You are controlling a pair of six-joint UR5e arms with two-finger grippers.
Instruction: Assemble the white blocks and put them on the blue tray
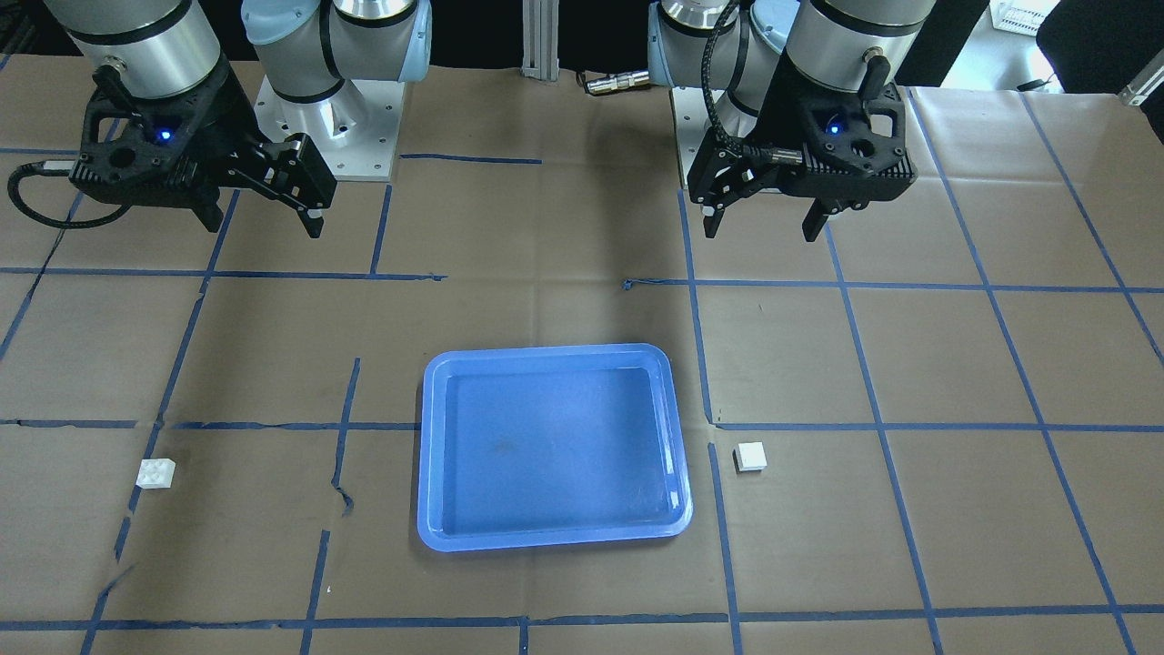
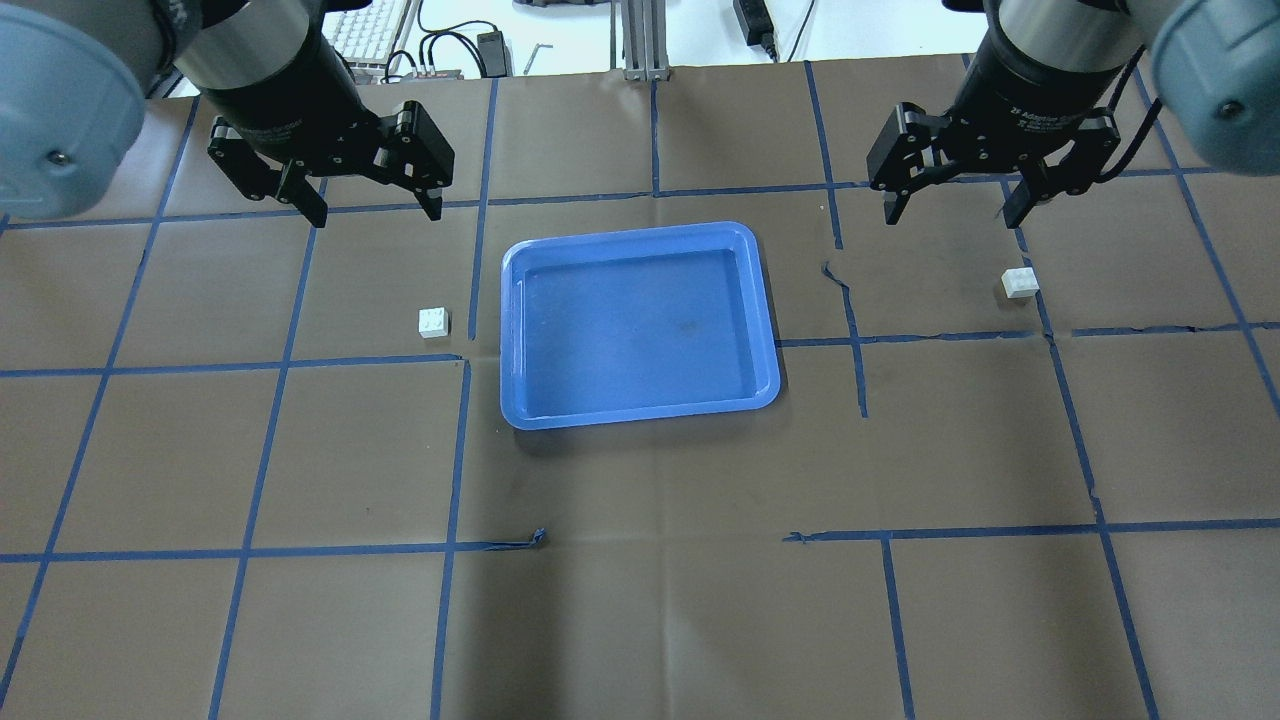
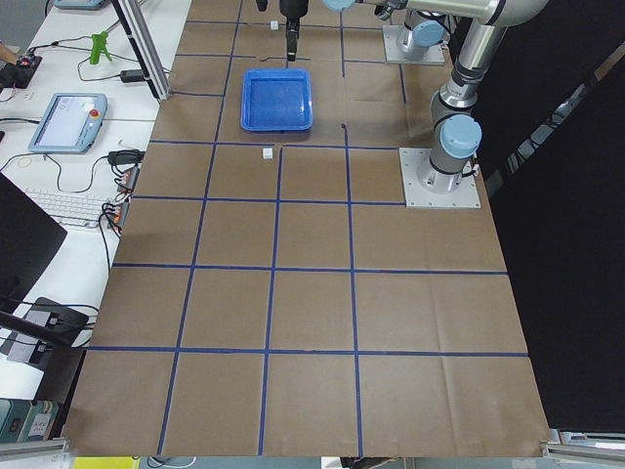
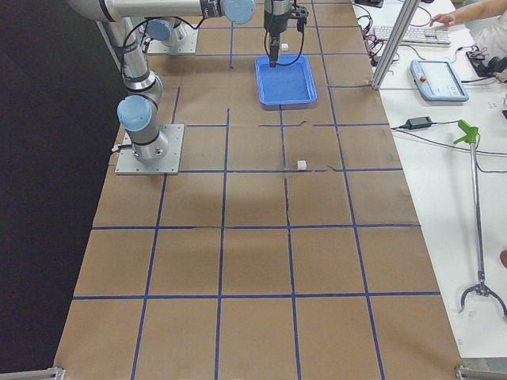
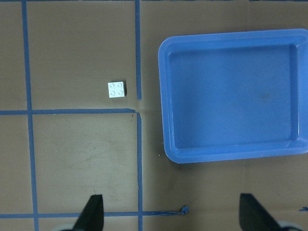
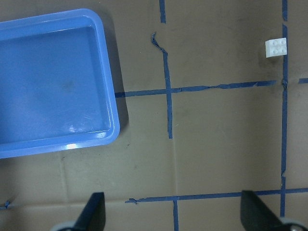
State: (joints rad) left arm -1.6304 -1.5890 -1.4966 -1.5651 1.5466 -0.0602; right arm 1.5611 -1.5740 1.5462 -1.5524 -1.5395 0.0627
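The left gripper [image 2: 375,205] hangs spread above the table [image 2: 640,600], one white block [image 2: 434,322] lying near it, just beside the blue tray [image 2: 640,320]. The right gripper [image 2: 950,212] is likewise spread, the second white block [image 2: 1019,283] near it, well apart from the tray.

Brown paper [image 2: 640,620] gridded with blue tape [image 2: 200,367], bench clutter along the edges
In the overhead view one loose tape end [image 2: 535,540] curls at 7 o'clock and an aluminium post [image 2: 636,40] stands at 12 o'clock; in the exterior left view a keyboard [image 3: 68,205] lies at 9 o'clock, a teach pendant [image 3: 66,119] at 10 o'clock, a green tool [image 3: 97,46] at 11 o'clock
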